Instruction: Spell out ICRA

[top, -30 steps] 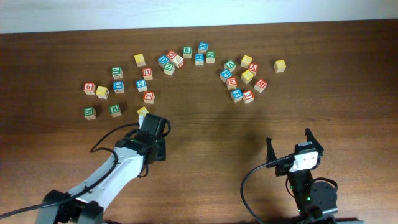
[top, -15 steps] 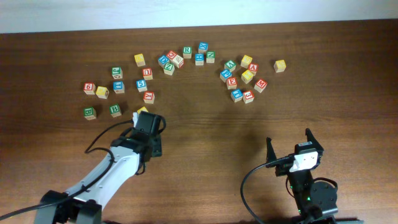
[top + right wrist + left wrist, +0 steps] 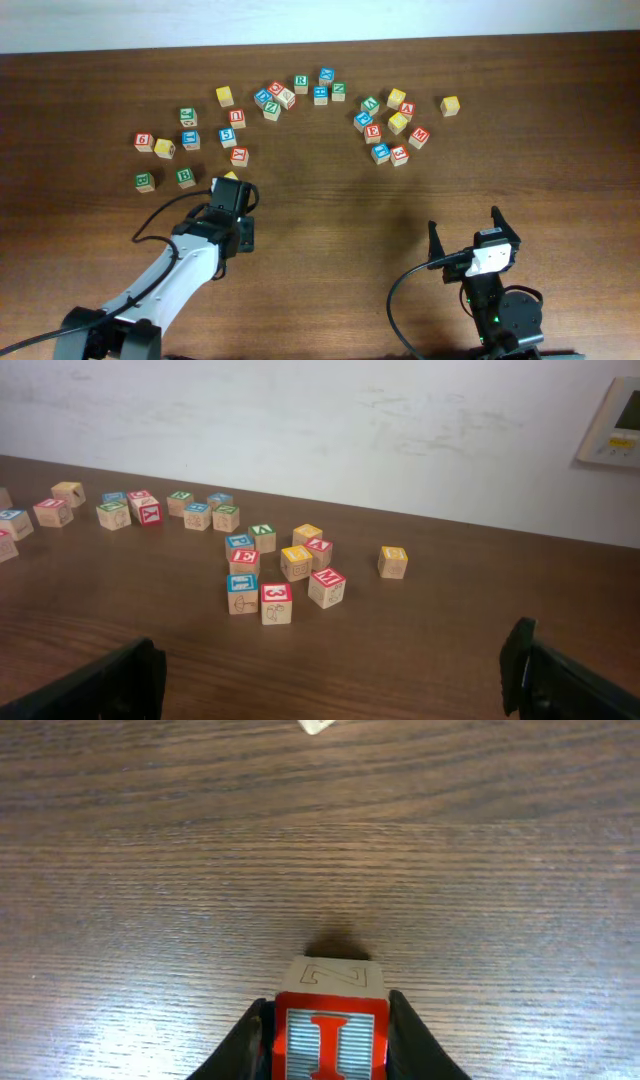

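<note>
My left gripper (image 3: 328,1004) is shut on the red "I" cube (image 3: 330,1038), its black fingers (image 3: 405,1030) pressing on both sides. From overhead that cube (image 3: 231,177) is hidden beneath the left gripper (image 3: 230,186), below the left cluster. The green "R" cube (image 3: 301,83) lies at the top centre. The red "A" cube (image 3: 406,109) sits in the right cluster. Several yellow cubes are scattered about, one (image 3: 225,96) at the upper left; their letters are too small to read. My right gripper (image 3: 464,224) (image 3: 330,680) stands open and holds nothing.
Loose cubes form a left group around a green cube (image 3: 185,177) and a right group near a red "M" cube (image 3: 327,586) and a "3" cube (image 3: 277,602). A lone yellow cube (image 3: 450,105) lies at the far right. Bare wooden table (image 3: 340,220) stretches between the arms.
The left arm has swung to the left about the "I" cube, which stays almost where it was. The right arm has not moved.
</note>
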